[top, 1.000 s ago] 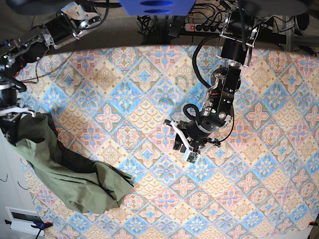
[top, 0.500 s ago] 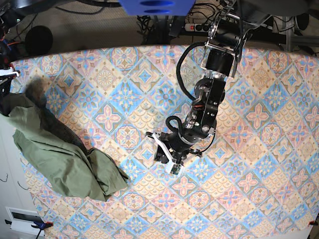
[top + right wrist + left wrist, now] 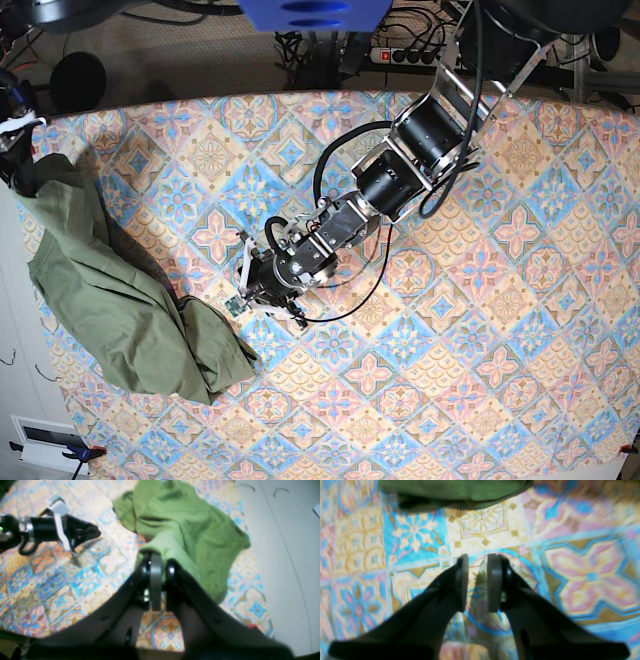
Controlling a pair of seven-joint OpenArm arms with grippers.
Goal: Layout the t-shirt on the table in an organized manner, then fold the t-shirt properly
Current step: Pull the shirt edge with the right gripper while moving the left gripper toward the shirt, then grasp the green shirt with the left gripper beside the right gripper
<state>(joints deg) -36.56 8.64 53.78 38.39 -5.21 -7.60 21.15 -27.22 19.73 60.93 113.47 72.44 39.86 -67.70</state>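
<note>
While right gripper [image 3: 160, 566] clamps t-shirt [image 3: 120, 300] | left gripper [image 3: 477, 558] apart, empty | neck label hidden

This looks like a robotics lab or test room. A bench [image 3: 520, 330] draped in a patterned tile-print cloth stands on grey carpet [image 3: 200, 65], with a power strip [image 3: 410, 55] and tangled black cables [image 3: 310, 50] behind it, and pale cabinet doors with handles [image 3: 280, 525] alongside.

My right claw [image 3: 160, 566] pinches one raised corner of the olive-green t-shirt [image 3: 110, 300], which trails crumpled and bunched down the table's [image 3: 480, 400] edge on the base view's left, over the blue, pink and cream diamond tiles.
</note>
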